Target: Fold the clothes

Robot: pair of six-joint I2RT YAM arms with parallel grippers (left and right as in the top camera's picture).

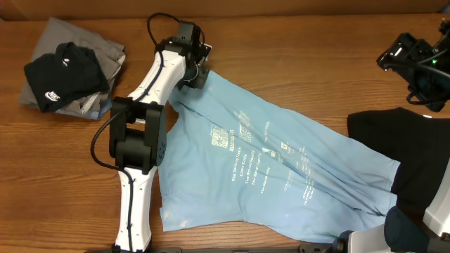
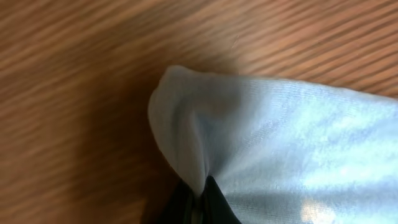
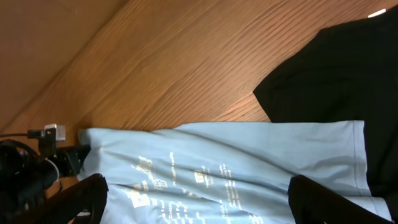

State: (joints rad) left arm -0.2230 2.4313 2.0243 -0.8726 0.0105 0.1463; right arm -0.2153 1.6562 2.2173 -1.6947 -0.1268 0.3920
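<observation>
A light blue T-shirt [image 1: 316, 161] with pale print lies spread and wrinkled in the middle. One black T-shirt [image 1: 415, 147] lies at the right. A folded black T-shirt [image 1: 60, 74] sits far left.

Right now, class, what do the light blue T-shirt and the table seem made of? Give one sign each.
Light blue T-shirt: soft knit, likely cotton, matte; fine ribbing shows, bunching limply. Table: wood or wood-look laminate, slight sheen; streaked brown grain.
</observation>
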